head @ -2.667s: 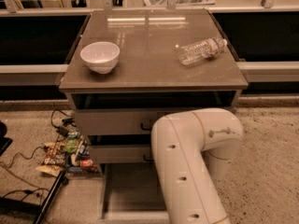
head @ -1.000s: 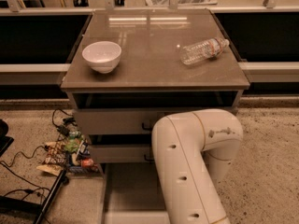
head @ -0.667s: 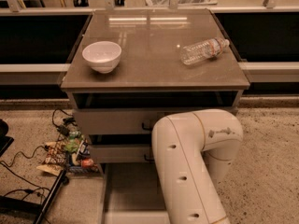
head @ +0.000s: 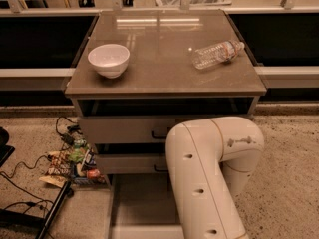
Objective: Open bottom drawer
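The bottom drawer (head: pixel 142 199) of the grey-beige cabinet stands pulled out toward me, with its plain grey interior showing and its front edge (head: pixel 144 231) near the bottom of the view. Above it are two other drawer fronts, an upper one (head: pixel 119 129) and a lower one (head: pixel 127 163), each with a small black handle. My white arm (head: pixel 212 178) bends across the right part of the drawers and covers them. My gripper is hidden behind the arm or lies below the view.
On the cabinet top (head: pixel 164 78) stand a white bowl (head: pixel 108 59) at the left and a clear plastic bottle (head: pixel 217 54) lying on its side at the right. Snack packets (head: pixel 72 163) and black cables (head: pixel 30 183) lie on the floor to the left.
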### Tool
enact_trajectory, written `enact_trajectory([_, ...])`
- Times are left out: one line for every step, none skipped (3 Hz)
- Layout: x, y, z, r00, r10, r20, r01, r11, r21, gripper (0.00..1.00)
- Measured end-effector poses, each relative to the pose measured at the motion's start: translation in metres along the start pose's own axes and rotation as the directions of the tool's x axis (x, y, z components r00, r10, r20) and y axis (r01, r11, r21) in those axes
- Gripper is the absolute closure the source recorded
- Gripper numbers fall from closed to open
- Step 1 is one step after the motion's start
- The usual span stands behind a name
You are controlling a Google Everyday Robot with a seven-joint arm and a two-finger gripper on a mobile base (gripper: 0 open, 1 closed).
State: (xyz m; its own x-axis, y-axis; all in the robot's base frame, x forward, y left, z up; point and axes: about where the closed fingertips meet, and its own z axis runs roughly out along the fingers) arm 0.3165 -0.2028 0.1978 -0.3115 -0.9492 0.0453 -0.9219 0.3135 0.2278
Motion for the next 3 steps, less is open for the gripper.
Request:
enact_trajectory([0.012, 0.024, -0.019, 0.999, -0.035, 0.024, 0.036, 0.9992, -0.016, 0.00])
enact_trajectory([0.039, 0.064, -0.072, 0.997, -0.066, 0.047, 0.066, 0.9978, -0.009, 0.00])
enact_trajectory([0.067, 0.103, -0.121, 0.995, -0.081, 0.049, 0.081, 0.9967, 0.011, 0.00])
